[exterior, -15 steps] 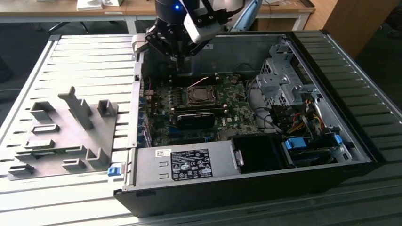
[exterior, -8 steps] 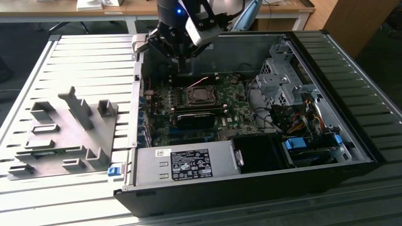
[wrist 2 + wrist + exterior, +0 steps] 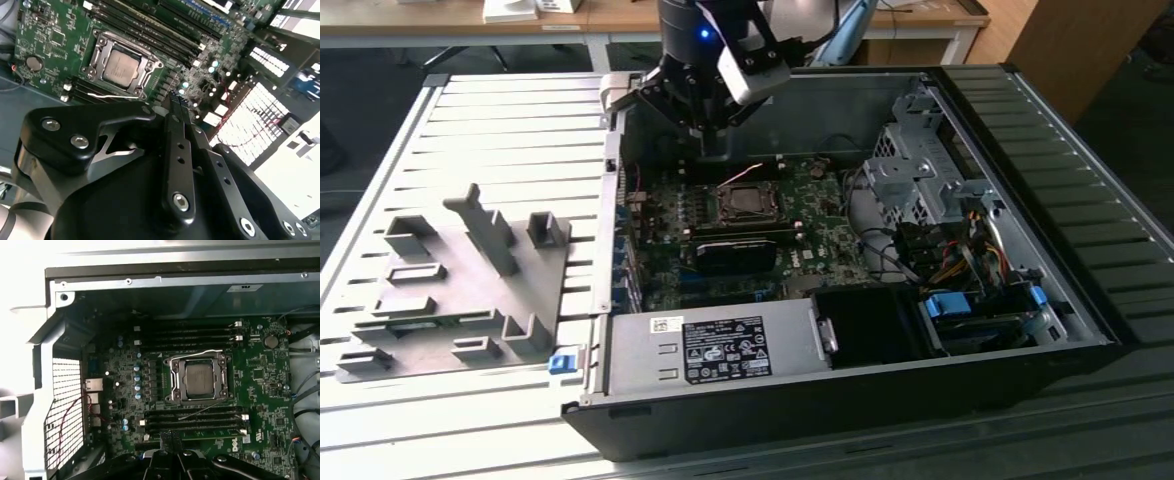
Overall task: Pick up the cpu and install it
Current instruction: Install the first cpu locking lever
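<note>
cpu (image 3: 201,380) already sits in the socket frame (image 3: 176,381), mid-frame in first wrist view. Gripper (image 3: 175,100) fingers pressed together, holding nothing, hovering nearby. Imo check it's flat & square w/ the frame.

The small square cpu (image 3: 121,68) has a dull silvery brushed-metal top; the black tool (image 3: 176,102) is matt, its bolts shiny; the ribbed grey metal desk (image 3: 494,130) gleams.

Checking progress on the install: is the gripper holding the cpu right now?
No. In the second wrist view the cpu lies in the socket, apart from the gripper.
</note>
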Robot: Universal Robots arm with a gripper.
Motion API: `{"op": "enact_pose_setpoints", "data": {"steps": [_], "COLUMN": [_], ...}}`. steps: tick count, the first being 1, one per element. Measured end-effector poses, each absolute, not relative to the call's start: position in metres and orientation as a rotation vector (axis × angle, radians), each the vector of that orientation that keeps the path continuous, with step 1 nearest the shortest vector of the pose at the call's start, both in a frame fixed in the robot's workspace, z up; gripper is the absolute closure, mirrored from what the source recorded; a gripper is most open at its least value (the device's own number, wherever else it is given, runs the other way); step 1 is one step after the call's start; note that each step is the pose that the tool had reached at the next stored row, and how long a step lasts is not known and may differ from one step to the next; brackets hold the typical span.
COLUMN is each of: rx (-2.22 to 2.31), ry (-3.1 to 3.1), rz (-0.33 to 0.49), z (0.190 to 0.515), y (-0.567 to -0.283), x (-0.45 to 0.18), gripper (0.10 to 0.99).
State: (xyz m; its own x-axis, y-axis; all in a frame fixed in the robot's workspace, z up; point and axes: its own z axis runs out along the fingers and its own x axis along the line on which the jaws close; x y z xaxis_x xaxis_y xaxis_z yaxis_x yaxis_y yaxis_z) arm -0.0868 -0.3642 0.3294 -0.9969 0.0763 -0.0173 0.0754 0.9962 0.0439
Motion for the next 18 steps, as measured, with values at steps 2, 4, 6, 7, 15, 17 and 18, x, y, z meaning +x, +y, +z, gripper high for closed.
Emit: {"op": "enact_pose_setpoints", "data": {"steps": [2,4,6,7,15,17,18], "rx": [0.119,0.118,0.118,0.119,0.119,0.118,0.119], "ry": [3.120,3.120,3.120,3.120,3.120,3.121,3.121], "rz": [0.068,0.067,0.067,0.068,0.068,0.067,0.067], "z": [0.327,0.325,0.323,0.322,0.313,0.311,0.310], "y": [-0.363,-0.362,-0.361,-0.360,-0.352,-0.350,-0.349], "x": [-0.086,-0.085,-0.084,-0.083,-0.076,-0.074,-0.073], "gripper": [0.980,0.980,0.980,0.980,0.980,0.980,0.980]}}
